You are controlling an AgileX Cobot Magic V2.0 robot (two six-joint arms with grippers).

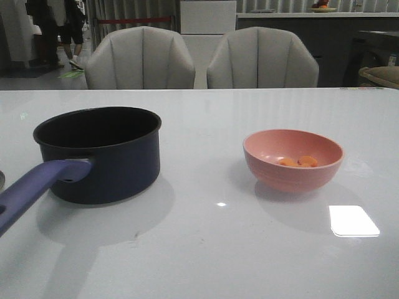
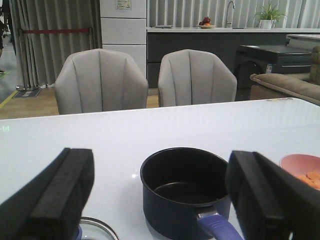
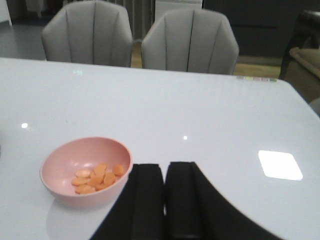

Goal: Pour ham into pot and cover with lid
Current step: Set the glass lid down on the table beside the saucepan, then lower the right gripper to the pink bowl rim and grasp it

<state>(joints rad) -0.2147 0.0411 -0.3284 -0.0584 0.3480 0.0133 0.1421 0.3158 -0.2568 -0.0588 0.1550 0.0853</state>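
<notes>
Orange-brown ham point(image 3: 95, 179) is heaped in the pink bowl point(image 3: 85, 170), presumably kept together for a single pour. The bowl is seen just beside the right claw point(image 3: 165, 200), whose pads are nearly closed and empty. Ahead of the wide-open, empty left claw point(image 2: 160, 200) the pot point(image 2: 185, 190) is stood open-mouthed on the tabletop point(image 1: 206, 249), handle toward it. The lid point(image 2: 95, 230) is glimpsed just beneath that claw.

Pot point(image 1: 100, 152): dark navy, black interior, set upright on the white desk point(image 1: 199, 261) at left; purple-blue handle point(image 1: 31, 190) directed toward the near left edge. Pink bowl point(image 1: 293, 160): placed at right, well apart from the pot; orange ham point(image 1: 299, 162) slices held inside. Two grey chairs point(image 1: 140, 59) positioned beyond the far edge.
</notes>
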